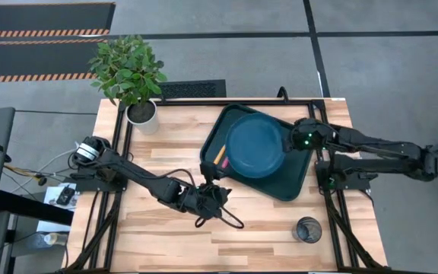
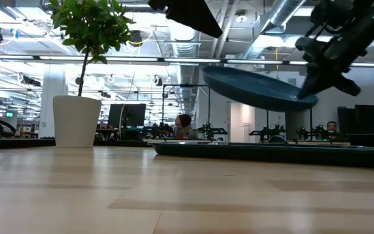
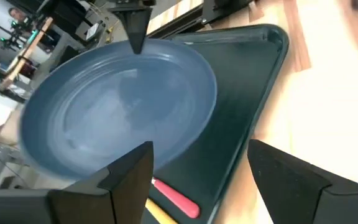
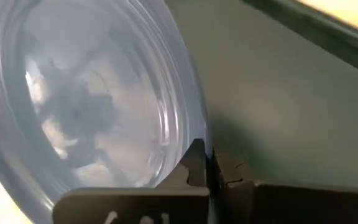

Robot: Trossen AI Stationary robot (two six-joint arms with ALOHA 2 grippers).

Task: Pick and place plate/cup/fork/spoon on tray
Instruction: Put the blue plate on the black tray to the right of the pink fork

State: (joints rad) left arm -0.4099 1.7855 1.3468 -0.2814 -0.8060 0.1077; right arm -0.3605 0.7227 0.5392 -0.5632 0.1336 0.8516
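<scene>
The right pincer (image 1: 293,141) is clamped on the rim of the plate (image 1: 255,146) and holds it tilted above the tray (image 1: 295,181); it should lower the plate level and release only when the plate lies flat, clear of the fork (image 3: 176,200) at the tray's edge. The left pincer (image 1: 217,192), fingers apart, waits just beside the tray; the cup (image 1: 308,228) stands near the surface's front edge.
</scene>
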